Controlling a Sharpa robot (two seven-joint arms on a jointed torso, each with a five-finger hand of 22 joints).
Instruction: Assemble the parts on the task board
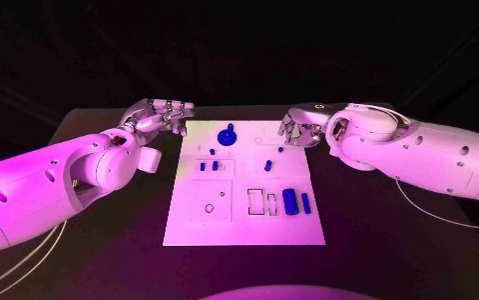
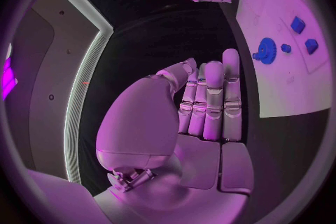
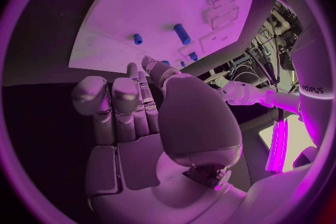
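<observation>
The task board (image 1: 244, 203) lies flat in the middle of the black tabletop (image 1: 379, 244), its long axis running from the robot's side toward the far edge. Near its far end sits a round blue gear-like part (image 1: 228, 137). Below it are two small blue pieces (image 1: 208, 166) side by side, and to their right a short blue peg (image 1: 268, 165) standing upright. Nearer the robot, a thick blue cylinder (image 1: 289, 201) and a thinner blue rod (image 1: 305, 203) lie beside each other, both lengthwise to the board, just right of two rectangular slots (image 1: 264, 202).

The left hand (image 1: 160, 117) hovers just off the board's far left corner, fingers (image 2: 213, 98) straight and close together, holding nothing. The right hand (image 1: 302, 128) hovers at the far right corner, fingers (image 3: 126, 106) loosely bent, also holding nothing.
</observation>
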